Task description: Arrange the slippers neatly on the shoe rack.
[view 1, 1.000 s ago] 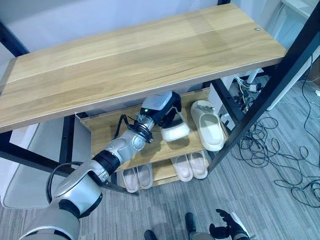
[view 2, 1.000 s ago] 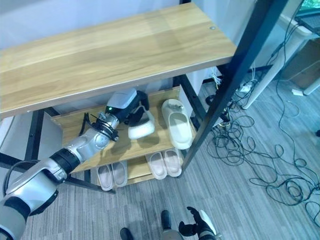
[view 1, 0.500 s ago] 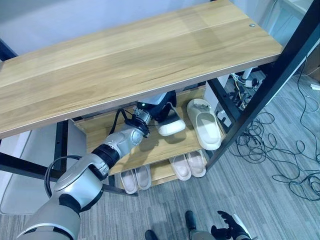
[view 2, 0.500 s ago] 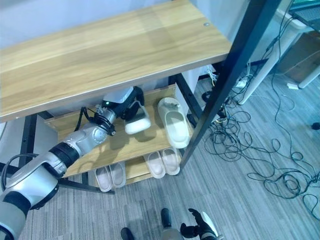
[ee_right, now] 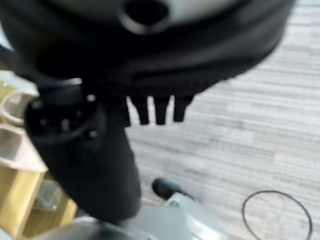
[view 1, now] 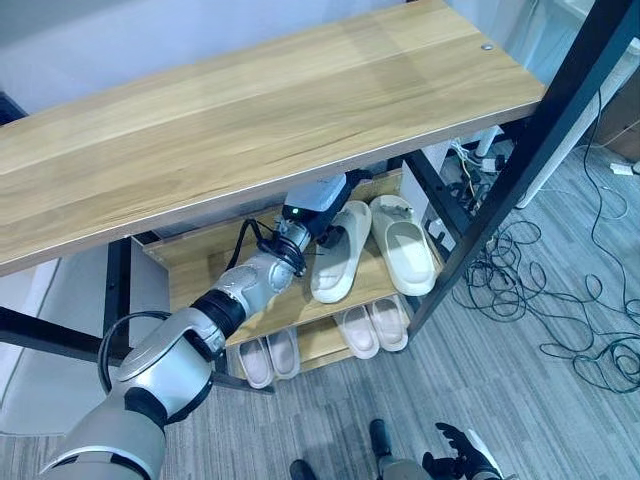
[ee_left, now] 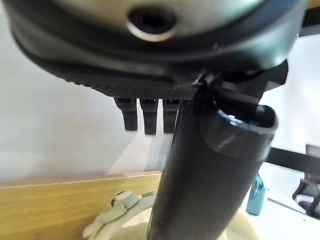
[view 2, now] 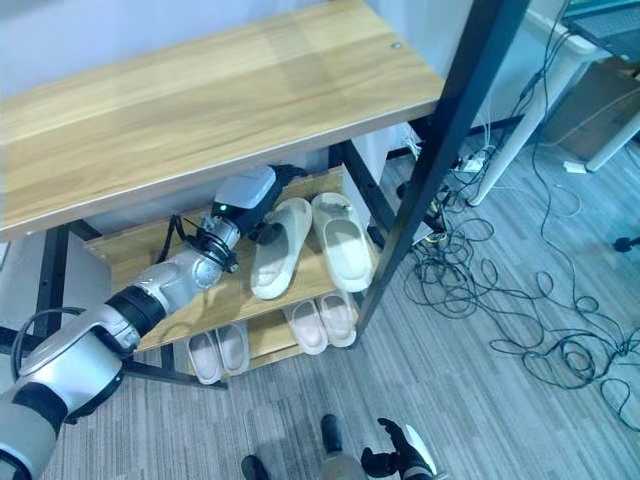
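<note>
In the left eye view my left hand (view 1: pixel 335 200) reaches under the top board (view 1: pixel 250 120) of the rack to the middle shelf (view 1: pixel 210 265), at the toe end of a cream slipper (view 1: pixel 338 258) that lies flat on that shelf; its fingers are tucked behind the slipper's toe, so here I cannot tell how they stand. Just beside it to the right lies the second slipper (view 1: pixel 404 243), the two touching or nearly so near the back and spreading apart toward the front edge. On the bottom shelf sit two more pairs, one (view 1: pixel 270 356) to the left and one (view 1: pixel 372 326) to the right. My right hand (view 1: pixel 455 465) hangs low at the picture's bottom edge over the grey floor (view 1: pixel 540 400), its fingers spread wide and holding nothing. In the right eye view the same slipper (view 2: pixel 279 247) lies slanted, its heel swung out toward my left, beside its mate (view 2: pixel 342 240). In the left wrist view my thumb (ee_left: pixel 210 165) stands straight out and the fingers (ee_left: pixel 145 112) hang straight in a row, spread from it, with the slipper (ee_left: pixel 125 217) lying past them on the shelf, not gripped. In the right wrist view the fingers (ee_right: pixel 155 110) point at the floor (ee_right: pixel 250 140).
</note>
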You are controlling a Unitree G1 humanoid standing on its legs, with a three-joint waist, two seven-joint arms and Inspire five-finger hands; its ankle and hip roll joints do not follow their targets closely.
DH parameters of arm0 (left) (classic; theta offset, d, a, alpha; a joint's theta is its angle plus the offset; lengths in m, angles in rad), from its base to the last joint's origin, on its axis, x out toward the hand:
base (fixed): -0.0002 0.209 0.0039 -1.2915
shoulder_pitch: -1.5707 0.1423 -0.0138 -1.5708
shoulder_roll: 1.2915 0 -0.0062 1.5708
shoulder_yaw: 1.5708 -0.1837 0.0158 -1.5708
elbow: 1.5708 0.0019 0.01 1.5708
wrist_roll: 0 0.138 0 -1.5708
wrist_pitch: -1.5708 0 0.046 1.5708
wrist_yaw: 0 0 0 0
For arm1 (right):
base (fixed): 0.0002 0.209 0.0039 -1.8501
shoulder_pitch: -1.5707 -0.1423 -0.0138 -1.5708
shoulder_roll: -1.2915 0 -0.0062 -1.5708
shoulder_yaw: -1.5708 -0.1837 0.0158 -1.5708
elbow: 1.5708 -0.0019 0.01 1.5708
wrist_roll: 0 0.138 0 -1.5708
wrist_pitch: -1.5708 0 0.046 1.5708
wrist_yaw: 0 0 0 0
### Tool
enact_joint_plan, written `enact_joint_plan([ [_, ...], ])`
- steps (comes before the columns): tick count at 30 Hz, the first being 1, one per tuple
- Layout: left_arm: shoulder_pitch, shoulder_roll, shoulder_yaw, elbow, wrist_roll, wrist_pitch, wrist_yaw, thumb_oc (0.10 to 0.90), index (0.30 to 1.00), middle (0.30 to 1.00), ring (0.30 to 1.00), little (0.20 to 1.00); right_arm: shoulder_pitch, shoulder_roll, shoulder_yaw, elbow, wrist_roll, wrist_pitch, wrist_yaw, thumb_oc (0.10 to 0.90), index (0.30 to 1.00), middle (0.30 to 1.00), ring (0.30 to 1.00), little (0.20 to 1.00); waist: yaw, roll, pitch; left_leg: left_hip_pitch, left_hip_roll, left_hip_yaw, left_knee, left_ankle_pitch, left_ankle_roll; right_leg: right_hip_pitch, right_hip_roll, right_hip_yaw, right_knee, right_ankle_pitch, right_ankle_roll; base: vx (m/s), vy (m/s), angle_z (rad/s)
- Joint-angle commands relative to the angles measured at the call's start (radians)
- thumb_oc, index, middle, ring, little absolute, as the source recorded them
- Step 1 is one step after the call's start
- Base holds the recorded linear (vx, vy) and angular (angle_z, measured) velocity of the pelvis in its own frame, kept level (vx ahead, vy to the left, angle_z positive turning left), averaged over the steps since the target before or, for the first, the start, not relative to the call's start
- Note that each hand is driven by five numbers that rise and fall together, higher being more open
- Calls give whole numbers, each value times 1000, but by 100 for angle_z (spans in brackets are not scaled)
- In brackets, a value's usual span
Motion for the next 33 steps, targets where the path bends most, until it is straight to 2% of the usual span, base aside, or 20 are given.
enact_joint_plan([
  [1,-90,-52,162,5,-31,-33,107,800,900,900,900,900,69,-7,16,-12,10,-25,-11,800,900,900,900,900,15,5,-53,-46,25,-32,1,4,-66,-57,-53,-92,-3,32,137,-27,-16,6],
  [12,19,-50,189,-58,-46,-38,69,800,900,900,900,900,67,9,8,-7,6,-23,-21,800,900,900,900,900,42,-14,-39,-49,28,-53,1,8,-65,-44,-55,-117,-5,33,133,-22,-9,8],
  [17,117,-41,267,-93,-180,-69,42,800,900,900,900,900,75,24,4,-2,-5,-11,-27,800,900,900,900,900,58,-19,-37,-36,29,-62,1,6,-66,-25,-56,-130,-5,28,132,-10,-9,9],
  [19,118,-39,267,-94,-181,-68,41,800,900,900,900,900,74,24,5,-2,-5,-11,-27,800,900,900,900,900,57,-20,-39,-40,29,-62,1,10,-66,-29,-57,-130,-6,31,130,-1,-4,5],
  [20,174,-44,312,-125,-281,-84,18,800,900,900,900,900,78,25,-3,-14,-9,-5,-27,800,900,900,900,900,62,-21,-38,-31,29,-64,1,7,-66,-17,-57,-135,-8,27,131,-1,-6,7],
  [24,298,-70,390,-184,-558,-134,-45,800,900,900,900,900,79,24,-14,-41,-22,12,-23,800,900,900,900,900,69,-25,-43,-24,28,-68,1,9,-64,-7,-57,-142,-12,29,127,-4,3,9],
  [26,344,-79,408,-200,-653,-146,-92,800,900,900,900,900,82,22,-21,-51,-24,17,-20,800,900,900,900,900,70,-26,-46,-19,27,-70,1,7,-64,0,-57,-146,-14,29,127,5,1,11],
  [33,410,-95,394,-216,-699,-130,-160,800,900,900,900,900,89,29,-16,-33,-43,29,-7,800,900,900,900,900,81,-34,-55,-14,27,-82,1,3,-61,13,-56,-155,-15,28,123,7,0,2],
])
